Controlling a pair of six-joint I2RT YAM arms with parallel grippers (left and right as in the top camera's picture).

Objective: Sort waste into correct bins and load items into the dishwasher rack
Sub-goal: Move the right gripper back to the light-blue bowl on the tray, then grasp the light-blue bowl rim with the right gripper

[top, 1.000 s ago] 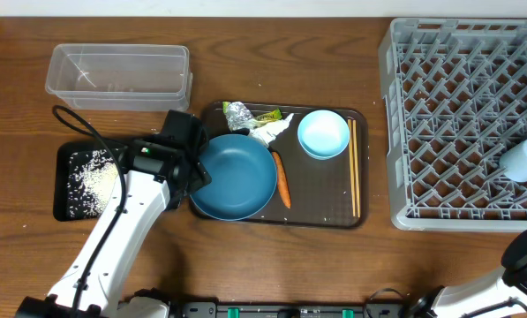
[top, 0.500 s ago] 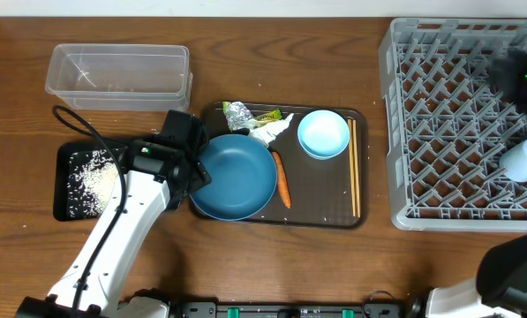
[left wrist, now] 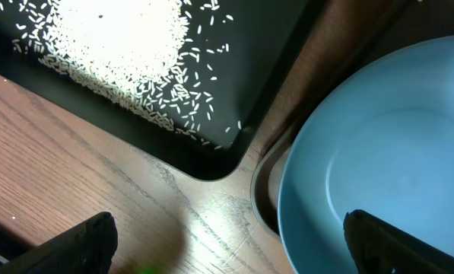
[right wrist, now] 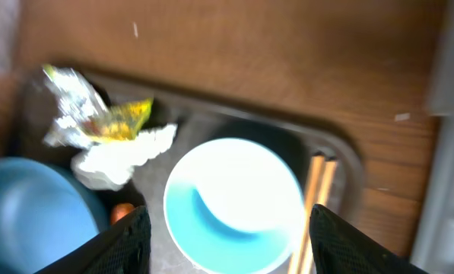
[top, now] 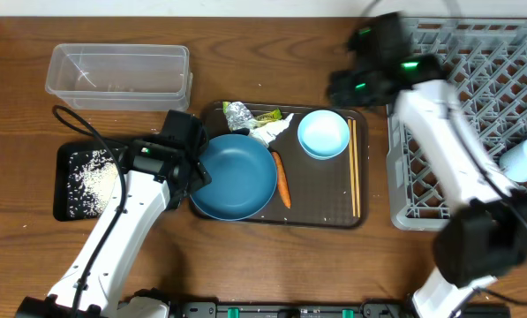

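Observation:
The large dark-blue bowl (top: 237,177) sits on the left of the brown serving tray (top: 320,216). My left gripper (top: 197,172) is open, its fingers either side of the bowl's left rim (left wrist: 379,160). My right gripper (top: 344,87) is open and blurred, above the small pale-blue bowl (top: 323,133), which shows between its fingers (right wrist: 234,202). On the tray lie the carrot (top: 282,179), foil (top: 237,113), wrapper (top: 265,116), tissue (top: 267,131) and chopsticks (top: 354,168). Rice (top: 91,177) lies in the black tray (top: 62,181). The pale-blue cup (top: 523,161) lies in the grey rack (top: 395,177).
The clear tub (top: 120,71) stands at the back left and looks nearly empty. A black cable (top: 78,119) loops over the table between the tub and the black tray. The right arm (top: 457,168) crosses over the rack's left side.
My right arm has swung from the right side, over the rack, to above the tray's back right corner by the small bowl. My left arm has not moved.

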